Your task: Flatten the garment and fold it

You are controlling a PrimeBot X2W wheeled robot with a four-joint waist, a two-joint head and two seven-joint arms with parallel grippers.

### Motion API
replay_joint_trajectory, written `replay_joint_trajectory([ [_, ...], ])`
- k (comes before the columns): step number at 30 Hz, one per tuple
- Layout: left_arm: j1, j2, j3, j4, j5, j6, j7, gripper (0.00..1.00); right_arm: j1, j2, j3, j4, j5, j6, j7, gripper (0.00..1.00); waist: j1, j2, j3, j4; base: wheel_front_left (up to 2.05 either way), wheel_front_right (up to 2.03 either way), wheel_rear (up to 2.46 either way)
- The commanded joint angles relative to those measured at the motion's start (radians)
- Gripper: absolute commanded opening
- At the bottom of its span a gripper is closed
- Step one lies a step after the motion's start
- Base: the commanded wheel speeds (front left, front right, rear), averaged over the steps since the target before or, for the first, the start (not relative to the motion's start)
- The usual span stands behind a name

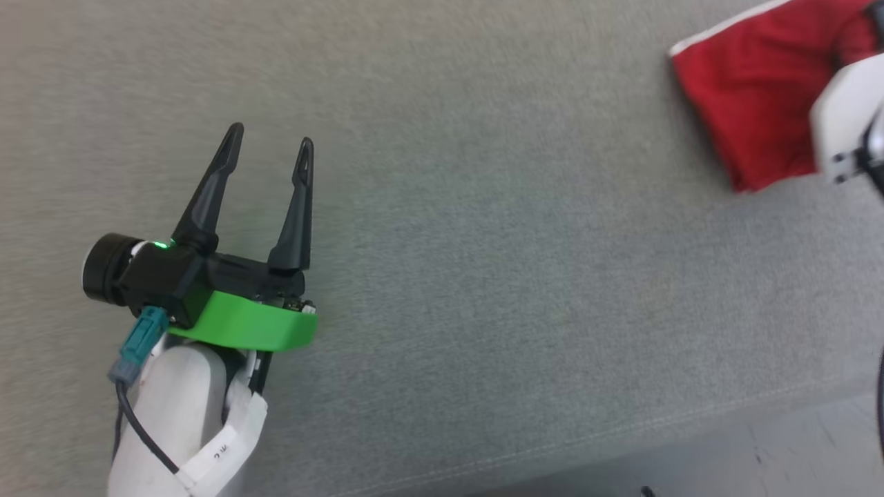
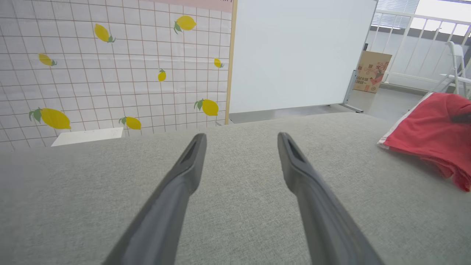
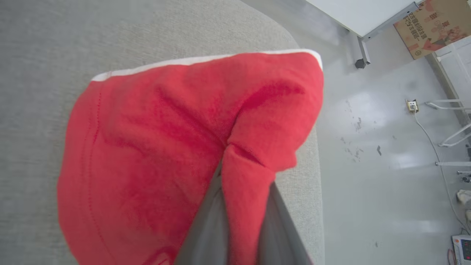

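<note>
The garment (image 1: 746, 90) is bright red fabric with a white trim, bunched in a folded heap at the far right of the grey cushioned surface (image 1: 483, 241). In the right wrist view my right gripper (image 3: 244, 176) is shut on a pinched fold of the garment (image 3: 154, 147), and the cloth covers its fingertips. My right arm's pale wrist (image 1: 846, 117) sits over the garment's right side. My left gripper (image 1: 271, 136) stands open and holds nothing, well to the left of the garment (image 2: 430, 132), above bare cushion (image 2: 235, 206).
The cushion's front seam and edge (image 1: 621, 442) run along the lower right, with pale floor (image 1: 794, 455) beyond. Past the far side stand a lemon-print wall (image 2: 110, 66), a whiteboard (image 2: 294, 55), a cardboard box (image 2: 371, 71) and white railings (image 2: 423, 44).
</note>
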Motion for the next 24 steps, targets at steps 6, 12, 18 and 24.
replay_joint_trajectory([
  [6, -0.028, 0.036, -0.007, -0.007, 0.006, -0.007, -0.004, 1.0, -0.057, -0.023, -0.11, 0.067, -0.122, -0.002, -0.105, 0.0, -0.0001, -0.0001, 0.117, -0.033, 0.0, 0.0, 0.0],
  [12, -0.021, 0.025, -0.002, 0.002, -0.005, -0.002, -0.004, 1.0, -0.046, -0.009, -0.183, 0.114, -0.184, -0.002, -0.148, 1.0, -0.0001, -0.0001, 0.083, 0.007, 0.0, 0.0, 0.0],
  [18, 0.002, -0.031, 0.005, 0.037, -0.031, 0.0, -0.004, 1.0, 0.012, -0.013, -0.229, 0.118, -0.201, -0.002, -0.221, 1.0, -0.0001, -0.0001, -0.032, 0.067, 0.0, 0.0, 0.0],
  [24, 0.072, -0.077, 0.032, 0.099, -0.058, -0.001, -0.004, 1.0, 0.138, 0.029, -0.231, 0.053, -0.105, -0.002, -0.362, 1.0, -0.0001, -0.0001, -0.187, 0.125, 0.0, 0.0, 0.0],
])
